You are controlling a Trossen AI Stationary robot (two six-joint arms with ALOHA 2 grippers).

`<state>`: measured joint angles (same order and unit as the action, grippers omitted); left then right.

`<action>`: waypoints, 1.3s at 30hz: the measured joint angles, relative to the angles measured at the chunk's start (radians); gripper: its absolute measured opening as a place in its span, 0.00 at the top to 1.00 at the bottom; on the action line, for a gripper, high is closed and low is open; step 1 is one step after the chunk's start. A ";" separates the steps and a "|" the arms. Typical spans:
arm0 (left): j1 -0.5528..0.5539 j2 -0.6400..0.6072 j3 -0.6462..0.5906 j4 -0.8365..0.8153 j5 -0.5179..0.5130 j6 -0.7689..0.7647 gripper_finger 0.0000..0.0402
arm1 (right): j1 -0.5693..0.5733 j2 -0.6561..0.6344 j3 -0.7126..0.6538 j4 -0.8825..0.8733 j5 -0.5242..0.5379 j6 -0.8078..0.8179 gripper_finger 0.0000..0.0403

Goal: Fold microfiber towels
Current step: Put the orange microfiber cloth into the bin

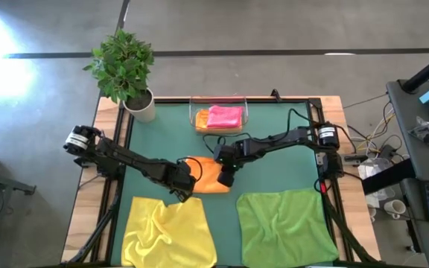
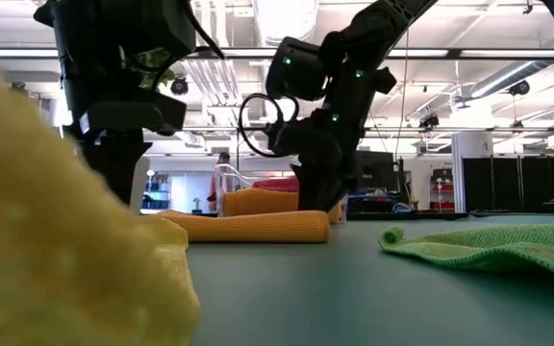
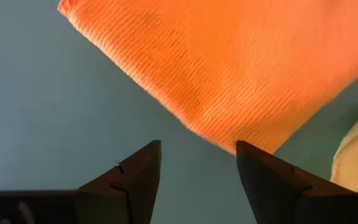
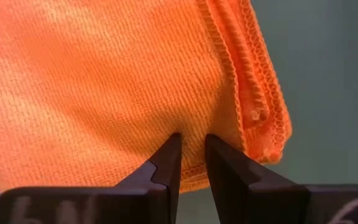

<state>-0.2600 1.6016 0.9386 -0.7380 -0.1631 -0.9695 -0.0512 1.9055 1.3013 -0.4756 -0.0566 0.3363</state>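
A folded orange towel (image 1: 208, 179) lies flat on the green mat at mid-table; it also shows in the low view (image 2: 258, 227). My right gripper (image 4: 192, 142) stands on its right end, nearly shut on the cloth. My left gripper (image 3: 199, 152) is open just off the towel's left edge (image 3: 216, 134), touching nothing. A yellow towel (image 1: 166, 231) lies rumpled at the near left and a green towel (image 1: 285, 223) lies spread at the near right. A pink towel (image 1: 226, 115) lies folded on another orange one in the clear tray (image 1: 196, 119). My right gripper pinches a small pucker of the orange towel's top surface (image 4: 191, 127) between its two fingertips, close to the end where the stacked hemmed edges (image 4: 257, 93) show. The fingers come from above, pointing down. The towel lies flat on the mat.
A potted plant (image 1: 129, 71) stands at the table's far left corner. The clear tray sits at the far middle. Bare mat (image 1: 274, 167) lies between the orange towel and the right edge. Cables and desks stand off the table's right side.
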 joint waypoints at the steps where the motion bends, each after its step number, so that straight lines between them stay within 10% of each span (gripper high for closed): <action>1: 0.000 0.000 0.000 -0.001 0.001 0.012 0.52 | 0.000 -0.008 0.000 -0.007 0.000 -0.006 0.83; 15: -0.045 -0.059 0.042 -0.003 -0.066 0.395 0.52 | 0.070 -0.191 0.018 -0.114 -0.097 0.035 0.82; 23: -0.097 -0.063 0.017 0.085 -0.162 0.723 0.52 | 0.213 -0.201 0.020 -0.107 -0.098 0.062 0.65; 39: -0.108 -0.062 -0.113 0.318 -0.165 0.794 0.52 | 0.339 -0.112 0.018 0.003 0.260 -0.225 0.49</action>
<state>-0.3683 1.5394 0.8253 -0.4197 -0.3284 -0.1757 0.2878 1.7931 1.3197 -0.4721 0.2030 0.1116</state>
